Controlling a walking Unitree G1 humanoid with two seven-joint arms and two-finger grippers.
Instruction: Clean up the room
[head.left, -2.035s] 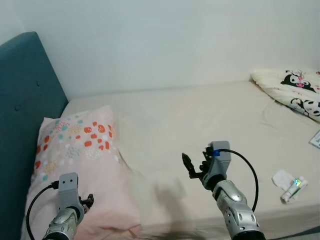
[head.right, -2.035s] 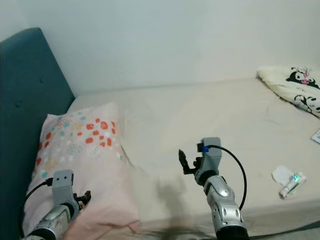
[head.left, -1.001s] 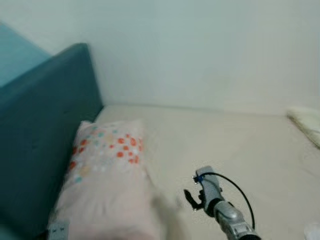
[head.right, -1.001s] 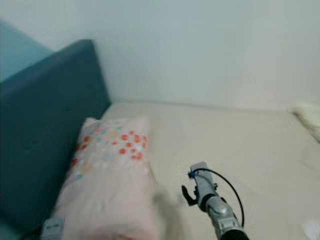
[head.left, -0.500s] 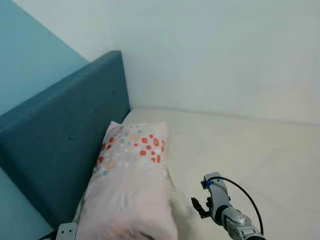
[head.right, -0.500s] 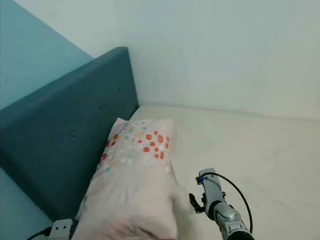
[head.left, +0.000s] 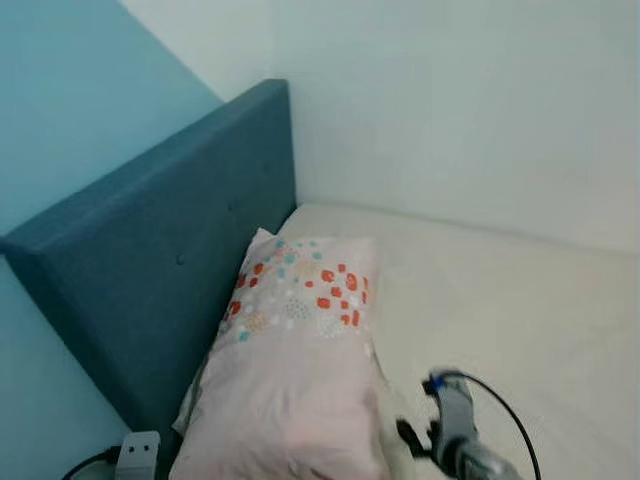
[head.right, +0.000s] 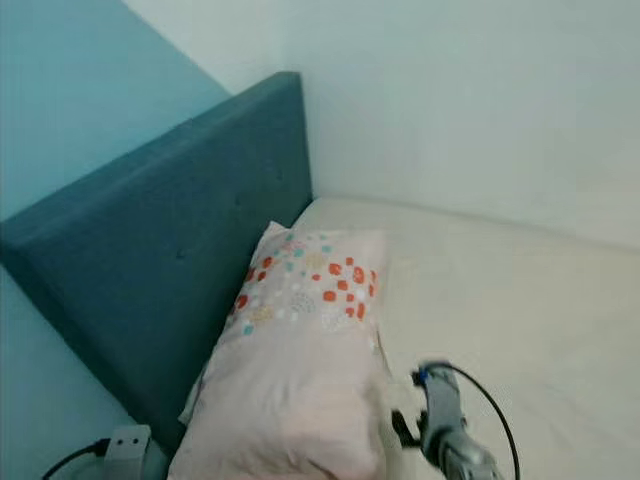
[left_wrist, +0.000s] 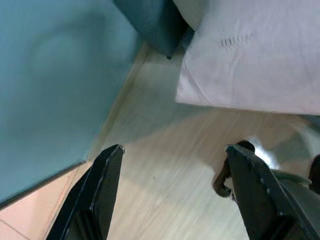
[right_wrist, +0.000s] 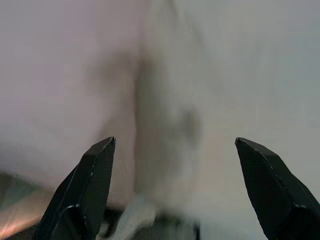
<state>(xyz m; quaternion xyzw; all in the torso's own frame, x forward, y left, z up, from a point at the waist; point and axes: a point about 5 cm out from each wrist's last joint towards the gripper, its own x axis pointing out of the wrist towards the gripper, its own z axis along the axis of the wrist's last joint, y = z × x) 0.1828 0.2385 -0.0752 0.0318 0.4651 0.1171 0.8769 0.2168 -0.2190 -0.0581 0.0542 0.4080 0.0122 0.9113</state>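
Note:
A pink pillow (head.left: 300, 370) with red and teal dots lies along the left side of the cream bed (head.left: 520, 310), against the teal headboard (head.left: 170, 290). My right gripper (right_wrist: 175, 142) is open and hovers low over the sheet just beside the pillow's edge (right_wrist: 65, 90); its arm (head.left: 452, 442) shows blurred at the bottom of the eye views. My left gripper (left_wrist: 173, 150) is open and empty, hanging beside the bed over the wooden floor (left_wrist: 165, 185), with the pale bedding (left_wrist: 250, 55) beyond it.
A teal wall (head.left: 70, 110) rises left of the headboard, and a white wall (head.left: 460, 110) runs behind the bed. In the left wrist view a dark, blurred shape (left_wrist: 231, 172) sits on the floor near one finger.
The camera has swung left: headboard and teal wall now take up more of the picture, and the blanket and small items at the right have slid out. Both arms sit lower in the picture.

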